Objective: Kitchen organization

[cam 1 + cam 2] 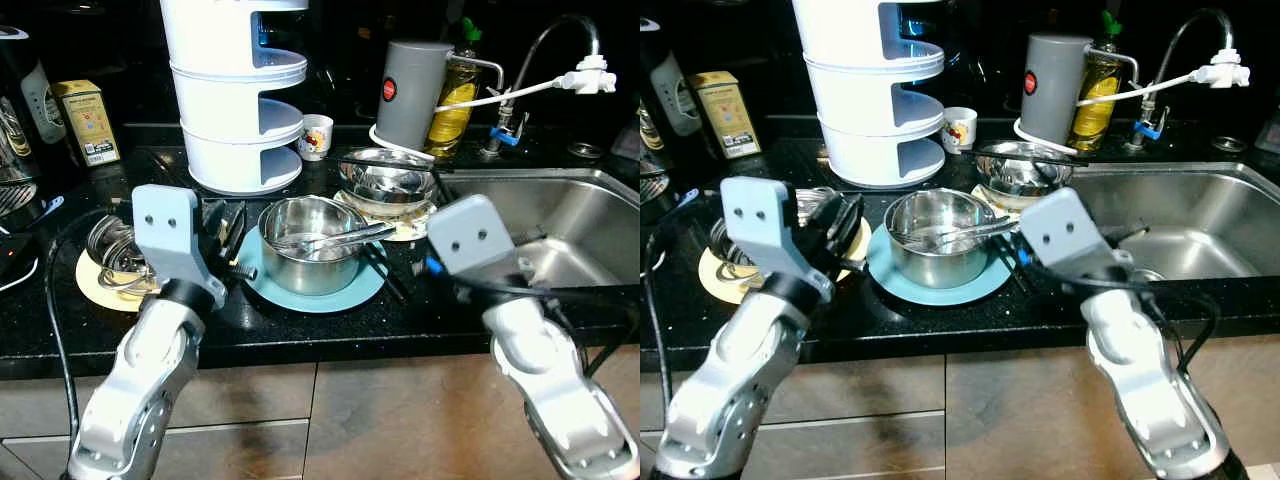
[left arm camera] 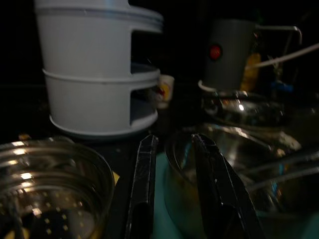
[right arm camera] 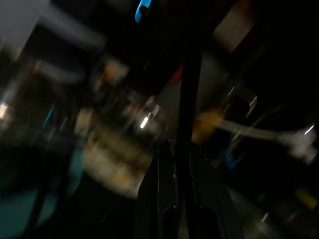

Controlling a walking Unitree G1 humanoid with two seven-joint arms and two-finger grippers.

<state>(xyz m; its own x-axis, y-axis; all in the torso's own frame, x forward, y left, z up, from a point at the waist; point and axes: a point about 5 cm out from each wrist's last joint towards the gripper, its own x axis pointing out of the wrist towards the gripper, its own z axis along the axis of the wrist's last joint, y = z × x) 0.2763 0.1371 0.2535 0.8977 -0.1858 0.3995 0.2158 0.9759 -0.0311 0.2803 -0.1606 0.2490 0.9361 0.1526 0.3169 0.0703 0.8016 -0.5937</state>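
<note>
While the steel pot sits unsorted on the teal plate on the counter, both arms are raised; left wrist view: left tool apart beside its rim, empty; right wrist view: right tool blurred, can't tell.

Head stereo pair – high, facing forward and down over black counter, both arms in lower foreground. Both eyes share steel pot on teal plate, white rack, grey canister, sink. Left wrist cam – low, near counter level, looks along left gripper toward rack, canister, pot close by. Right wrist cam dark, motion-blurred, tilted; black fingers barely made out.
</note>
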